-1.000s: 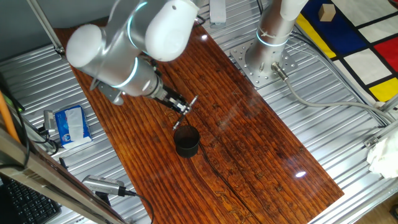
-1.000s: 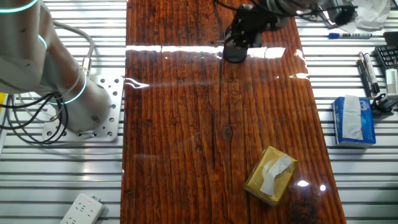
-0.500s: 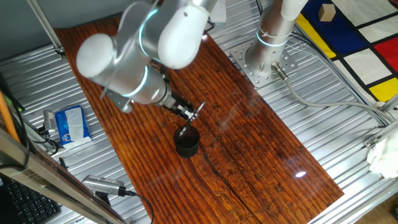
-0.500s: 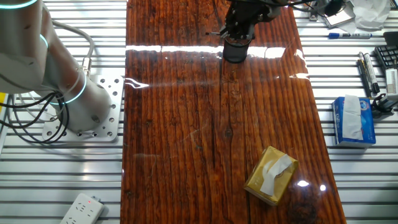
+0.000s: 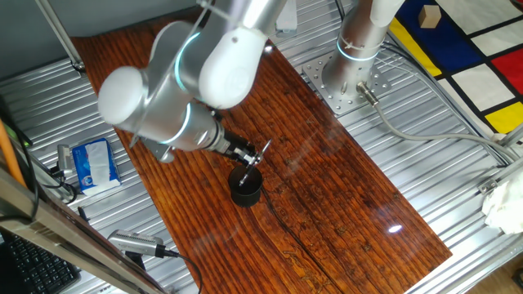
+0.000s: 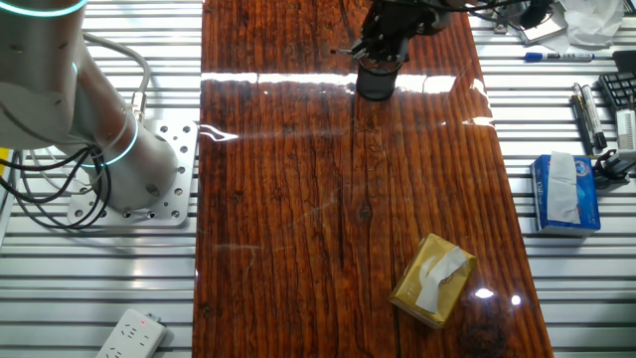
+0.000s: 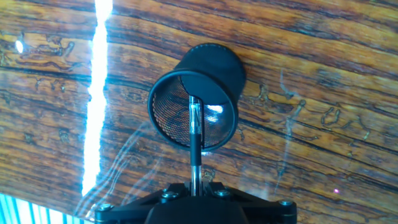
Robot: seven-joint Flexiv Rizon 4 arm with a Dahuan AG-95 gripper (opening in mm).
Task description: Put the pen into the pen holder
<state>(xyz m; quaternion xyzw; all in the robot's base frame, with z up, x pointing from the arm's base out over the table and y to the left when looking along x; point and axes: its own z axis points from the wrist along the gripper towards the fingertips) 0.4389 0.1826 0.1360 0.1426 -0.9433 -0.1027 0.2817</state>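
The pen holder is a short black mesh cup standing on the wooden table; it also shows in one fixed view and in the other fixed view. My gripper is shut on the pen, a thin dark and silvery stick. In the hand view the pen points down with its tip inside the cup's round rim. In one fixed view my gripper sits just above the cup. In the other fixed view the gripper hangs over the cup.
A gold tissue pack lies on the table's near end. A blue tissue pack and a silver tool with a cable lie on the metal slats beside the table. The arm's base stands at the far side.
My gripper has moved with the pen from beside the cup to right over it and lower. The pen's tip is now inside the rim.
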